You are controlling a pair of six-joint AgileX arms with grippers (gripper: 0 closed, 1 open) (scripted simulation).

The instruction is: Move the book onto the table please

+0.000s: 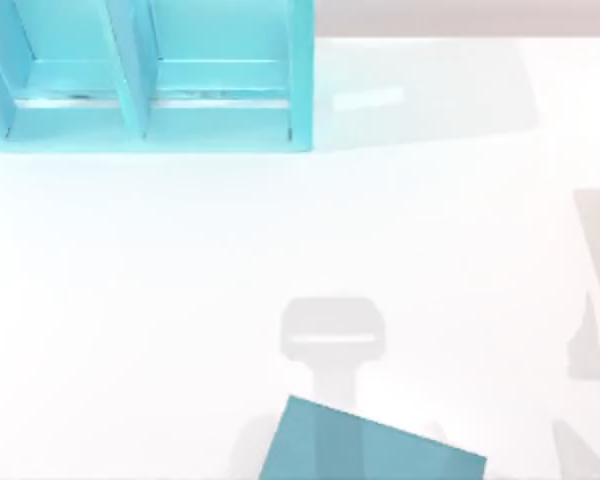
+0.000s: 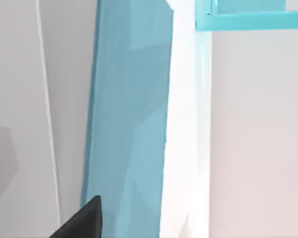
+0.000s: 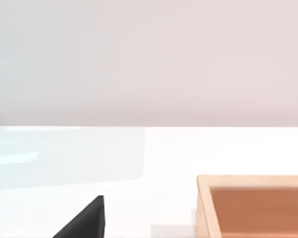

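Note:
The book (image 1: 370, 448) is a teal-blue slab at the table's near edge, a little right of centre, cut off by the top view's lower border. Whether it rests on the white table (image 1: 180, 300) or hangs above it cannot be told. In the left wrist view the book's cover (image 2: 131, 124) runs very close past the camera, with its whitish page edges (image 2: 184, 148) beside it. A black part of my left gripper (image 2: 84, 223) sits right against the cover's edge. My right gripper (image 3: 84, 223) is over bare table, away from the book.
The teal compartmented shelf (image 1: 145, 110) stands at the back left and shows as a teal bar (image 2: 253, 20) in the left wrist view. A wooden box (image 3: 253, 208) lies near the right gripper. A pale grey arm shape (image 1: 595, 300) sits at the right edge.

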